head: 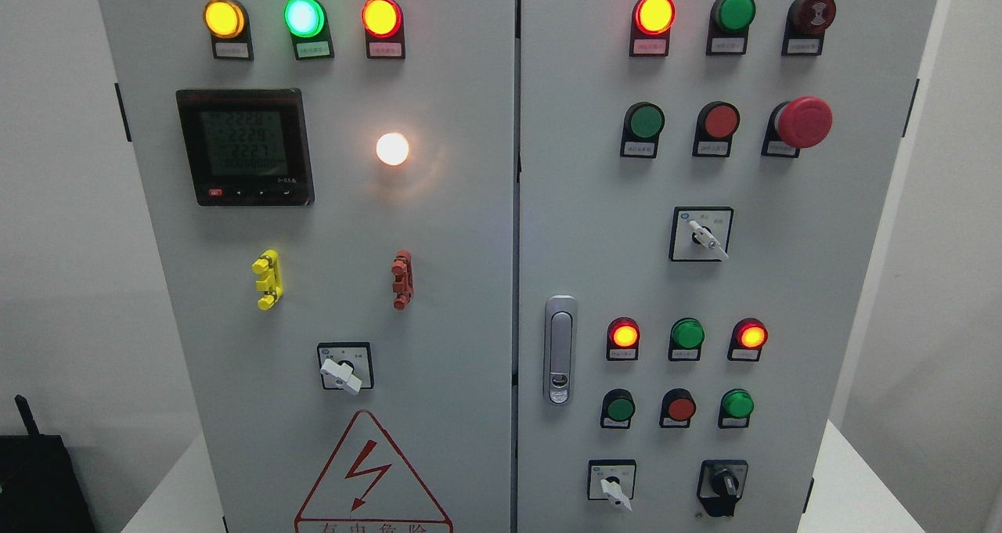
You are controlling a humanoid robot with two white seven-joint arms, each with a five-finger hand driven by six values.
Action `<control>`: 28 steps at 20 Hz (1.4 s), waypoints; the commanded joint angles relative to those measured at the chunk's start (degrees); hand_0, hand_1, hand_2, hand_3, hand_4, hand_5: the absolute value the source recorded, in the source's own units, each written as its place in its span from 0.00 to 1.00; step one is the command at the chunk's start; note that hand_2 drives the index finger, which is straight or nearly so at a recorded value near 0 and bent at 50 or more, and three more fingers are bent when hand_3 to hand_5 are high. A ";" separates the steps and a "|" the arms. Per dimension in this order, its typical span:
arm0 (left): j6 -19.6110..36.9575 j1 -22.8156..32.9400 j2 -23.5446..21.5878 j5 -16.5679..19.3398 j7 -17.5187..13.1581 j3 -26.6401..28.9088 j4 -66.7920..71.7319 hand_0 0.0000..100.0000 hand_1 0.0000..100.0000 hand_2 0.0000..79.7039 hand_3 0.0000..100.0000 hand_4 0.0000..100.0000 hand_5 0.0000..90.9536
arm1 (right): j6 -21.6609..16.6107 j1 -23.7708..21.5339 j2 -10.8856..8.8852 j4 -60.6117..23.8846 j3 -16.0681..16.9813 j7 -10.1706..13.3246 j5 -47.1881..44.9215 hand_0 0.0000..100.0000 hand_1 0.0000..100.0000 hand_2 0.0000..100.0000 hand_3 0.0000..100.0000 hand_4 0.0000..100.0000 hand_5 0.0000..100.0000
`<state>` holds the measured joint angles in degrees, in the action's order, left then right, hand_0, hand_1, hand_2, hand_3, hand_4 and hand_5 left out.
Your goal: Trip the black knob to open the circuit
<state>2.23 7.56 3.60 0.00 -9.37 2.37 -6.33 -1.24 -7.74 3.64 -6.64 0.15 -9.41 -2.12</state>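
Pale grey walls frame a light grey metal two-door control cabinet (470,282) that fills nearly the whole head view. Neither robot hand shows anywhere, so how their fingers stand cannot be told.

Lowest and nearest on the right door sits the black rotary knob (723,485), close to the bottom edge, its handle pointing roughly straight down. Just left of it is a white-handled selector switch (613,489), tilted down to the right. On the left door's bottom edge is a red-bordered triangular lightning warning sign (368,478), and above that another white selector switch (343,372).

Higher up the right door, a silver door latch handle (560,350) stands upright beside the seam, with two rows of small round red and green lamps and buttons to its right. Mid-height on the left door hang a yellow plastic clip (267,279) and a red plastic clip (401,279), well apart.

Farther up are a black digital meter with a lit display (244,146), a glowing white round lamp (392,149), and a large red mushroom-shaped emergency button (804,122).
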 commanded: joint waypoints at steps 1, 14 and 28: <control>-0.04 0.00 0.00 1.32 -0.03 0.00 0.00 0.12 0.39 0.00 0.00 0.00 0.00 | -0.08 -0.08 -0.04 0.48 0.11 -0.25 -0.16 0.00 0.13 0.00 0.00 0.00 0.00; -0.04 0.00 0.00 1.32 -0.03 0.00 0.00 0.12 0.39 0.00 0.00 0.00 0.00 | -0.34 -5.43 0.32 -11.80 0.20 0.10 -0.60 0.00 0.13 0.00 0.01 0.00 0.00; 0.05 0.00 0.00 1.32 -0.03 0.00 0.00 0.12 0.39 0.00 0.00 0.00 0.00 | -3.59 -13.61 2.34 -45.55 3.19 -0.08 -0.69 0.00 0.08 0.00 0.04 0.00 0.00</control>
<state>2.26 7.56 3.60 0.00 -9.37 2.37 -6.33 -4.32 -18.86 4.76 -28.05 1.35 -9.18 -2.78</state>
